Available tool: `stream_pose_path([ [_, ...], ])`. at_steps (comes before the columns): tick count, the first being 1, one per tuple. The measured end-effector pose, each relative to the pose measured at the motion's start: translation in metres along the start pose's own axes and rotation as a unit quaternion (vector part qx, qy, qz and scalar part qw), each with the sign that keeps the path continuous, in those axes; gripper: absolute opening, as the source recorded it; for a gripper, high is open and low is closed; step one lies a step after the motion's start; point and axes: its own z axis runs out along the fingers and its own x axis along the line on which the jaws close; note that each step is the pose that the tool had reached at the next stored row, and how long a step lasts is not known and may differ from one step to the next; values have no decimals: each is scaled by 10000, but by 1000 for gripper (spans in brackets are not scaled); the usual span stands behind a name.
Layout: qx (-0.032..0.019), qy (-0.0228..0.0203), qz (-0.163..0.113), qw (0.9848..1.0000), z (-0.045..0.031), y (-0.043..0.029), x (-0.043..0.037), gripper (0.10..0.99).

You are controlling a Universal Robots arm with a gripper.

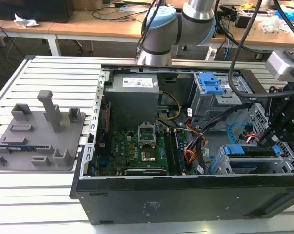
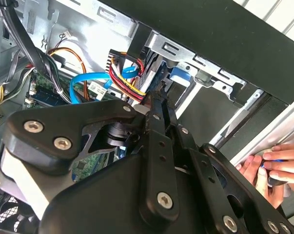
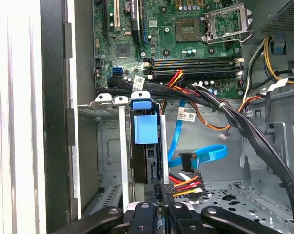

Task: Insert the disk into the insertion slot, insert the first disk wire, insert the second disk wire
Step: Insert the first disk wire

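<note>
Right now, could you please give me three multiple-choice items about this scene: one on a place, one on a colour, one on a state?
1. The tool is at the exterior view's: A left; B middle; C right.
2. The disk has a caddy coloured: A red; B blue; C green.
3. The blue cable has a plug beside the disk that is: A loose; B plugged into the disk; C taped down.
Answers: C, it reaches down into the case at the exterior view's right; B, the blue tab shows in the first wrist view; A, the plug lies apart from the disk.
</note>
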Motion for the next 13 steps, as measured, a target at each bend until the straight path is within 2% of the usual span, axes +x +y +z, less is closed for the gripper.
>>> stream_pose_path([
  [13,1,2,-1,10000,74,-11,4,165],
])
